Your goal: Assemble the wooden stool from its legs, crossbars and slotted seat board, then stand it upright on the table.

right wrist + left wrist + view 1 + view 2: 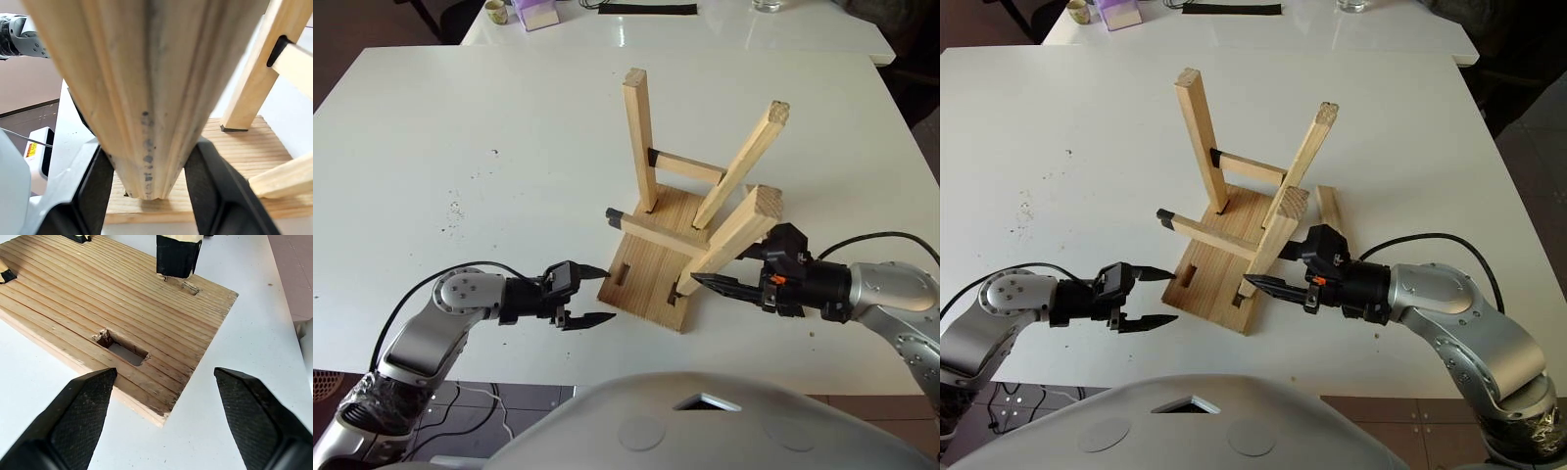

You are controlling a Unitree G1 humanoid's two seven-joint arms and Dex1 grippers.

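Wooden seat board (651, 264) lies flat on the desk (460, 147). My right pincer (703, 284) is clamped on a leg (739, 227), which I judge still out of its slot. My left pincer (607, 292) gapes empty beside the vacant slot (621, 275). Next, I'd press down.

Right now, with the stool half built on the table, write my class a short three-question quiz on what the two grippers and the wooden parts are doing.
1. True or false: the left gripper is shut on a crossbar.
2. Multiple choice: the right gripper is clamped on A) a tilted leg, B) a screwdriver, C) nothing.
3. Short answer: how many other legs stand on the seat board, free of any gripper?
Key: 1 false, it is open beside the seat board. 2 A. 3 two.
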